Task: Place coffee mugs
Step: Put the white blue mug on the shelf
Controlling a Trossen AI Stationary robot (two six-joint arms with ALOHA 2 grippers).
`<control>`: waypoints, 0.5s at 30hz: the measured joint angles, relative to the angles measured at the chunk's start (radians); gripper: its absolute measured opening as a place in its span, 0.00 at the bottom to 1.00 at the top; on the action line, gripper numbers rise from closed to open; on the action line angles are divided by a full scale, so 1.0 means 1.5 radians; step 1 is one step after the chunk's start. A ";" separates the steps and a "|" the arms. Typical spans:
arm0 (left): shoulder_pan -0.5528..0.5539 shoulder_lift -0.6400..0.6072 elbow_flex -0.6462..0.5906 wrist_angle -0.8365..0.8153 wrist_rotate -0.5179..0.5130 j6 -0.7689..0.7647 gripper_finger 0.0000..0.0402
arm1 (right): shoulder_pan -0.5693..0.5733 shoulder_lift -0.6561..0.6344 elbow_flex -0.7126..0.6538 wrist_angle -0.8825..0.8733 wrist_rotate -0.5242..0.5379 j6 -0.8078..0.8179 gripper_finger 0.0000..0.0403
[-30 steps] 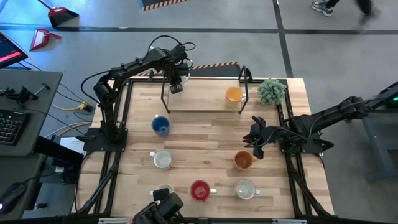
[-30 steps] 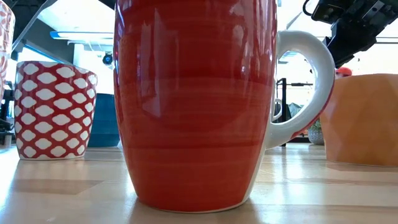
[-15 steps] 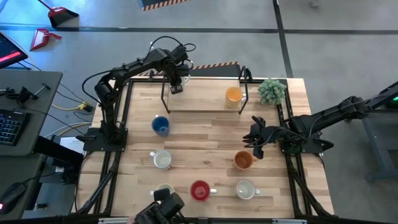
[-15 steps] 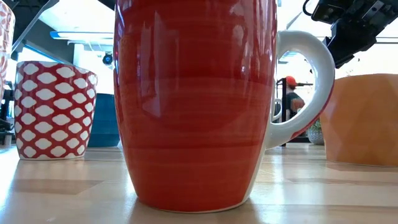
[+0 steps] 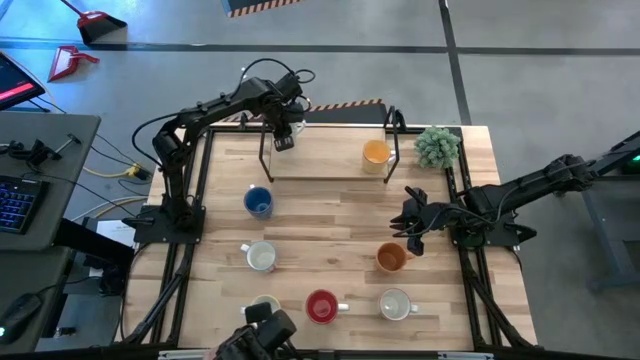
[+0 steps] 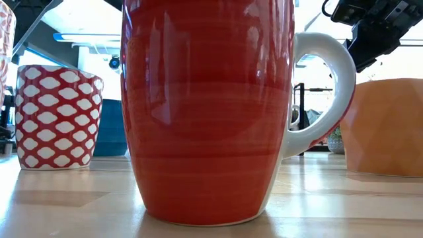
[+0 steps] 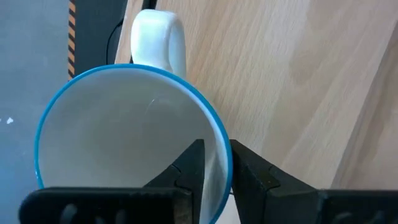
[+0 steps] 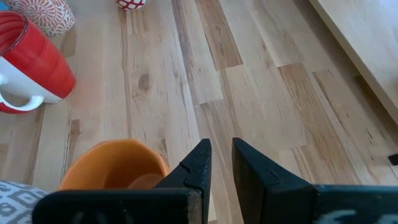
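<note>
My left gripper (image 5: 283,138) is at the far left of the table, by the left end of a metal-framed wooden rack (image 5: 330,165). It is just opening on a white mug with a blue rim (image 7: 124,130). A yellow-orange mug (image 5: 376,152) stands on the rack's right end. My right gripper (image 5: 412,228) hovers right of centre with its fingers close together (image 8: 221,163), holding nothing. It is just beyond the darker orange mug (image 5: 391,257) (image 8: 115,165). The blue mug (image 5: 258,202), two white mugs (image 5: 261,257) (image 5: 395,304) and the red mug (image 5: 321,306) (image 6: 208,112) stand on their bases on the table. My left gripper straddles the blue-rimmed mug's rim (image 7: 219,144) about a quarter turn from its white handle (image 7: 158,37), one finger inside (image 7: 189,165) and one outside (image 7: 249,168). The fingers come from above. The mug is upright, mouth up. Whether its base rests on the wood cannot be seen.
A small green potted plant (image 5: 437,146) sits at the far right corner. A red-and-white patterned mug (image 6: 58,116) stands near the table's near edge, partly under the low camera (image 5: 265,325). Bare wood lies in the table's middle, between the rack and the mugs.
</note>
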 joint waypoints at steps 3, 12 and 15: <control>0.000 0.000 0.000 0.000 0.000 0.000 0.18 | 0.000 0.000 0.000 0.000 0.000 -0.001 0.11; 0.000 0.000 0.000 0.000 -0.010 -0.002 0.31 | 0.000 0.000 0.000 0.000 -0.003 0.001 0.11; 0.000 0.000 0.000 -0.001 -0.015 -0.002 0.36 | 0.000 0.000 0.000 0.000 -0.003 0.001 0.11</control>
